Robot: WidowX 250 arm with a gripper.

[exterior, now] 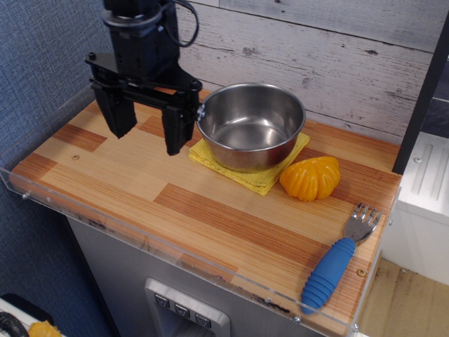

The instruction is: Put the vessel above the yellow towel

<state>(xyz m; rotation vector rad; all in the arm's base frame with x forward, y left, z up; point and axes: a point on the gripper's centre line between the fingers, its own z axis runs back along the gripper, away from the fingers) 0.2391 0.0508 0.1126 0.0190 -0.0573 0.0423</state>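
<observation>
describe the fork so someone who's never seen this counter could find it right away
Start at the wooden counter and go to its front right corner, beside the clear edge guard. The fork lies there alone, set apart by its ribbed blue handle and metal tines.

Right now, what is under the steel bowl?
The steel bowl sits on the yellow towel, whose corners and front edge stick out around it. The towel's middle is covered by the bowl. The gripper stands to the side, jaws open and empty.
</observation>
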